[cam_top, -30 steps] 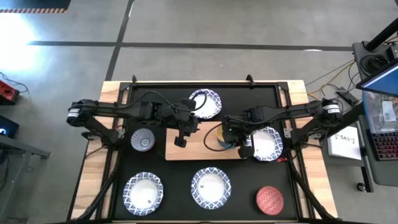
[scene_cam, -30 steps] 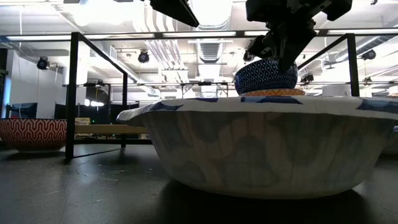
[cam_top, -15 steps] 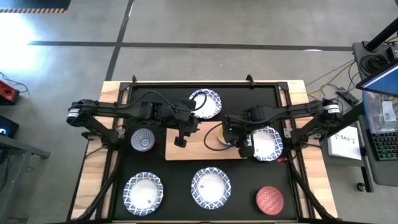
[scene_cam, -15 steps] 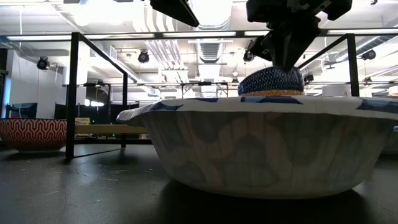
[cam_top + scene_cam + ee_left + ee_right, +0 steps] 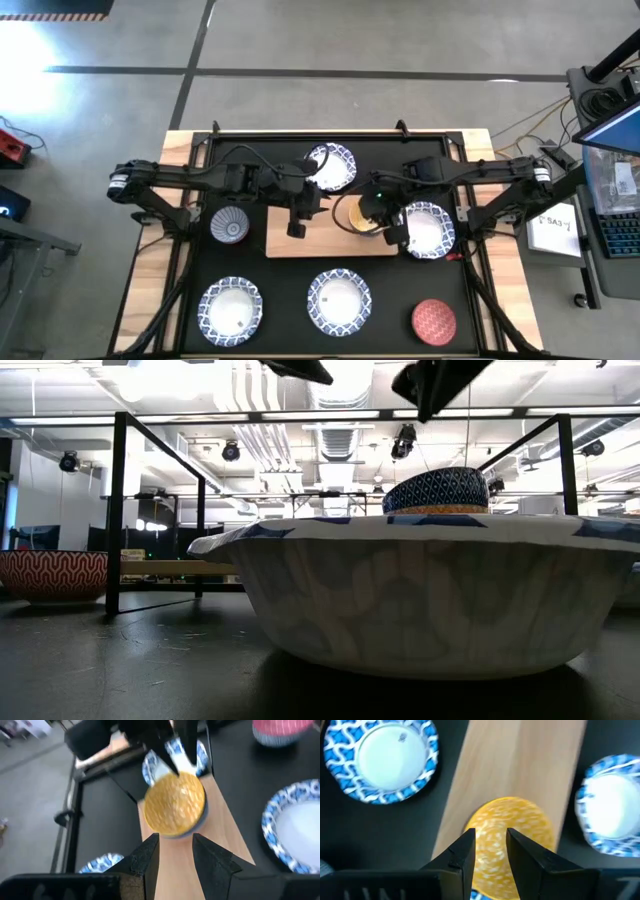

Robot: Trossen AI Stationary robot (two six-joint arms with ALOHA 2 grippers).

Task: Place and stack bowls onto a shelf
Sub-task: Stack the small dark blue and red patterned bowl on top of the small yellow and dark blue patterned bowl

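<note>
A small bowl (image 5: 352,215), blue outside (image 5: 432,490) and yellow inside (image 5: 512,837), sits nested in an orange bowl whose rim (image 5: 438,509) shows beneath it, on the right part of the wooden shelf (image 5: 315,243). My right gripper (image 5: 375,215) hangs open above this stack, clear of it (image 5: 430,385); its fingers (image 5: 490,847) have nothing between them. My left gripper (image 5: 295,228) hovers open over the shelf's left part, pointing toward the stack (image 5: 175,851), and is empty.
Wide blue-and-white bowls lie on the black tabletop: one behind the shelf (image 5: 330,165), one at its right end (image 5: 428,228), two in front (image 5: 230,307) (image 5: 338,300). A small patterned bowl (image 5: 230,225) stands left, a red one (image 5: 433,320) front right.
My right gripper has lowered the blue bowl, tilted, into the orange bowl on the shelf, let go of it and risen clear above it. The bowl still sits tilted in the stack.
</note>
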